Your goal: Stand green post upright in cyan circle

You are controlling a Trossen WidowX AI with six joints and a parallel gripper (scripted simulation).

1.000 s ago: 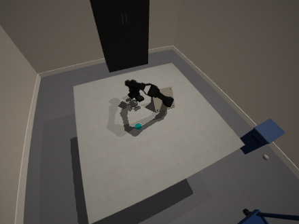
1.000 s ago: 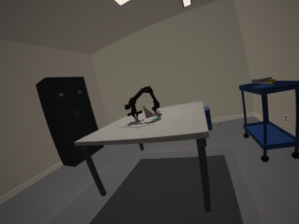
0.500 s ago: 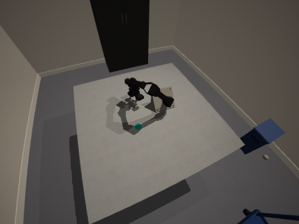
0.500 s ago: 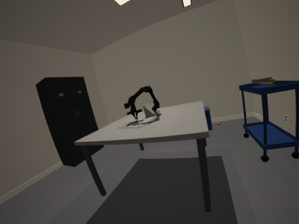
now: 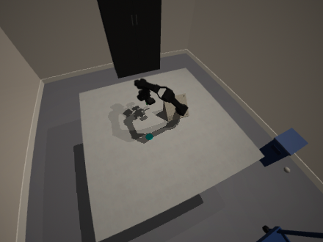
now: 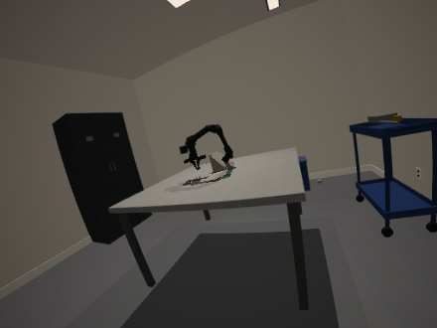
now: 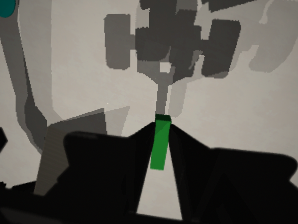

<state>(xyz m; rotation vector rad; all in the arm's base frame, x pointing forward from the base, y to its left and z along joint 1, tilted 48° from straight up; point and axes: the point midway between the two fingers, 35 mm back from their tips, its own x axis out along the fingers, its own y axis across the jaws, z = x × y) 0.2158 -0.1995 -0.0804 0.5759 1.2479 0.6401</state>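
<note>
Matte black arm [image 5: 167, 94] [image 6: 214, 128] with chunky joints, broad-backed black claw [image 5: 147, 103] [image 6: 197, 168] [image 7: 162, 126], tapering wedge-shaped fingers.

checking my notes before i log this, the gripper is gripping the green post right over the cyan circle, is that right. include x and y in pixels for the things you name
Not quite: the gripper [image 5: 147, 103] [image 6: 197, 168] [image 7: 162, 126] is gripping the green post [image 7: 160, 145], but not over the cyan circle [image 5: 149, 136] [image 6: 226, 175] [image 7: 7, 7]. The wrist view shows the circle well off to the side, in the upper left corner.

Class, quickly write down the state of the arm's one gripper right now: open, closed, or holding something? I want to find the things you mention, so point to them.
Gripper [image 5: 147, 103] [image 6: 198, 168] [image 7: 162, 126]: closed on the green post [image 7: 160, 145].
</note>
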